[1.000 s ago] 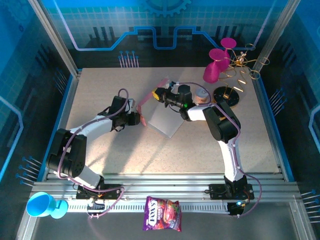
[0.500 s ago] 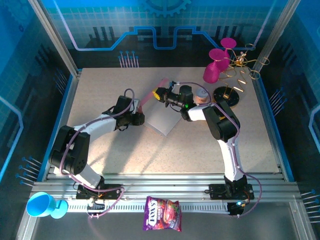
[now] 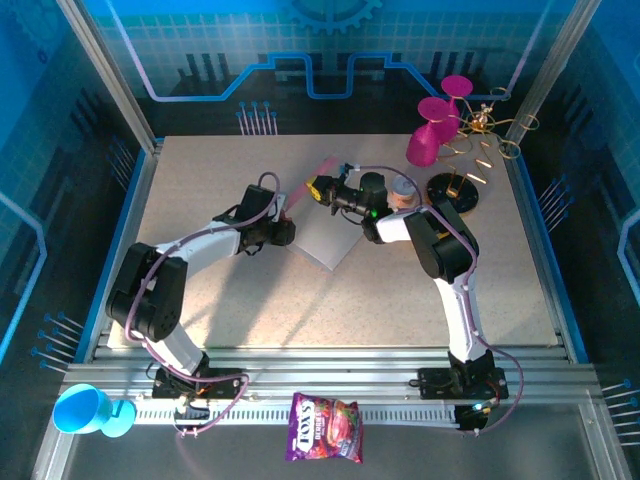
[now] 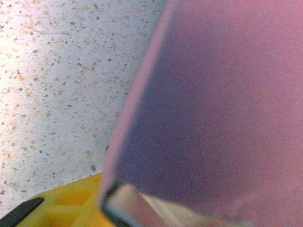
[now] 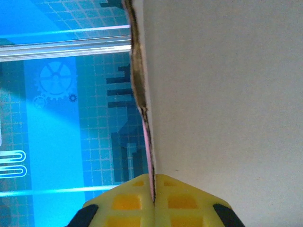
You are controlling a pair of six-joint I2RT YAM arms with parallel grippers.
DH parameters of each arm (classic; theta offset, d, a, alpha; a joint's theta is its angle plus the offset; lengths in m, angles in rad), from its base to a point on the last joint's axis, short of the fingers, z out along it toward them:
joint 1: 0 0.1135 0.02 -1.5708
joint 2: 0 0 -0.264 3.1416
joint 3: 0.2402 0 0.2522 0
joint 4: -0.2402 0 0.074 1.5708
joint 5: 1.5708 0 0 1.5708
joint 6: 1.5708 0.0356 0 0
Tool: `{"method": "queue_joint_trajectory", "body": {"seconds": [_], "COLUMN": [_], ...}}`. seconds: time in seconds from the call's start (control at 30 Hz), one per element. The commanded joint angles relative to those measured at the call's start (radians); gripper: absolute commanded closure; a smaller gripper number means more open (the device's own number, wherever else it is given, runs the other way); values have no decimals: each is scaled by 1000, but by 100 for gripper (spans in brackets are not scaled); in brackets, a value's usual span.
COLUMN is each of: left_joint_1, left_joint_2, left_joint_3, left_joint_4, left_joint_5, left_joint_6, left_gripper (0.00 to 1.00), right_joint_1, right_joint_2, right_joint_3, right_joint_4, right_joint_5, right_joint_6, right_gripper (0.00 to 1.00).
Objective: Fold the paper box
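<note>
The paper box [image 3: 330, 238] lies mid-table with its whitish inner side up, and a pink flap rises along its far left edge. My right gripper [image 3: 318, 187] is shut on that far edge; in the right wrist view the thin pink-and-white edge of the paper box [image 5: 227, 94] is pinched between the yellow fingers of the right gripper [image 5: 152, 201]. My left gripper [image 3: 283, 230] presses against the box's left side. In the left wrist view the pink wall of the paper box [image 4: 213, 94] sits close to the lens, with one yellow finger [image 4: 61, 208] beside it at the lower left; the jaws are hidden.
Two magenta cups [image 3: 437, 128] stand beside a gold wire stand [image 3: 490, 130] at the back right, by a black round base [image 3: 452, 190]. A purple snack bag [image 3: 325, 427] and a blue cup [image 3: 85, 410] lie off the table's near edge. Bare tabletop [image 3: 350, 300] lies in front.
My left gripper has moved right, up against the box's left side, and the pink flap there has been pushed inward. The right gripper has kept its hold.
</note>
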Motion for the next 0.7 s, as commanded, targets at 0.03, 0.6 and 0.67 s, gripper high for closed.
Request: {"method": "queue_joint_trajectory", "body": {"seconds": [0.03,0.6,0.67], "left_joint_1": [-16,-47,-47], "left_joint_2": [20,61,68], "left_joint_3": [40,68,73], "left_joint_4": [-22,41,49], "left_joint_5": [-72,-165,-181], "left_joint_6": [-12,-97,-116], "left_gripper": [58,63,64], "right_joint_1": [-10,-5,-4], "right_joint_2": [24,29,33], "right_joint_3": [17,14,20], "right_joint_4": [27,45,46], "right_joint_5": [-24,9,12], "right_joint_6": [10,39,35], "right_gripper": [100,100,100]}}
